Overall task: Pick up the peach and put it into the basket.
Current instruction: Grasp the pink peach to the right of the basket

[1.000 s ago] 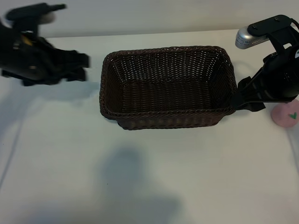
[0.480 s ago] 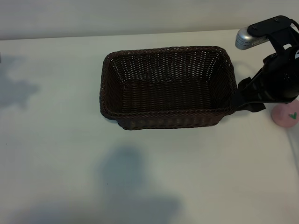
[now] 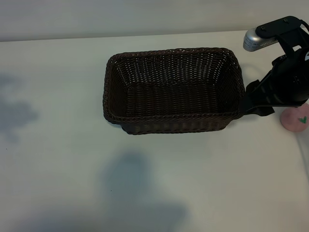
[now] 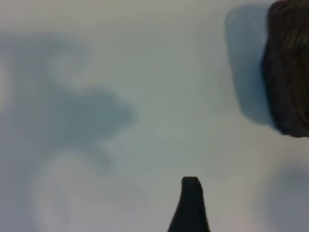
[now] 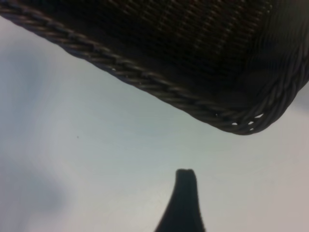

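The dark brown wicker basket [image 3: 169, 116] stands mid-table with nothing in it. The pale pink peach [image 3: 295, 120] with its green leaf mark lies at the table's far right edge, partly hidden behind my right arm. My right gripper [image 3: 253, 101] hangs against the basket's right end, between basket and peach. It is open and holds nothing: its wrist view shows one dark finger [image 5: 185, 198] over bare table below the basket's rim [image 5: 145, 79]. My left arm is outside the exterior view. One left finger [image 4: 190, 200] shows over bare table, open, with the basket's corner [image 4: 289, 72] farther off.
The white table [image 3: 145, 193] runs wide in front of the basket. Soft shadows lie on it at the far left [image 3: 14, 111] and in front of the basket [image 3: 130, 188]. A silver camera [image 3: 258, 39] sits on the right arm.
The left arm, seen beside the basket's left end a second ago, has drawn off to the left and out of the exterior view; only its shadow remains. The right arm and peach have not moved.
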`<move>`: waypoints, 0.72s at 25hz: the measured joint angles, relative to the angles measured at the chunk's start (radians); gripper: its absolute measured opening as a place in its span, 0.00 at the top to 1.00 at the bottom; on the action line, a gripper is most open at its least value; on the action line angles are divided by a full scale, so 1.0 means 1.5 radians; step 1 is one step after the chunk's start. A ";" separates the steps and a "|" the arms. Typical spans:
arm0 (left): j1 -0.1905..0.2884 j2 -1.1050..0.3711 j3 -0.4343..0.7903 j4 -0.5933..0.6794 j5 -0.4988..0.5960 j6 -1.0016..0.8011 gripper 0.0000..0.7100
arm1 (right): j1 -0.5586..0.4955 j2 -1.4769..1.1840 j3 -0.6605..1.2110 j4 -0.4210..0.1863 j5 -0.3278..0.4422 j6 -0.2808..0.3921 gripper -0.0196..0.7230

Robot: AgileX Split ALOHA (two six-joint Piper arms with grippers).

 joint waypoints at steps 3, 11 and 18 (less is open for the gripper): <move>0.000 -0.106 0.001 0.000 0.043 0.002 0.16 | 0.000 0.000 0.000 0.000 0.000 0.000 0.17; 0.001 -0.270 0.005 0.041 0.086 -0.053 0.16 | 0.000 0.000 0.000 0.000 0.000 0.000 0.17; 0.001 -0.380 0.103 0.032 0.086 -0.064 0.16 | 0.000 0.000 0.000 0.000 0.001 0.000 0.17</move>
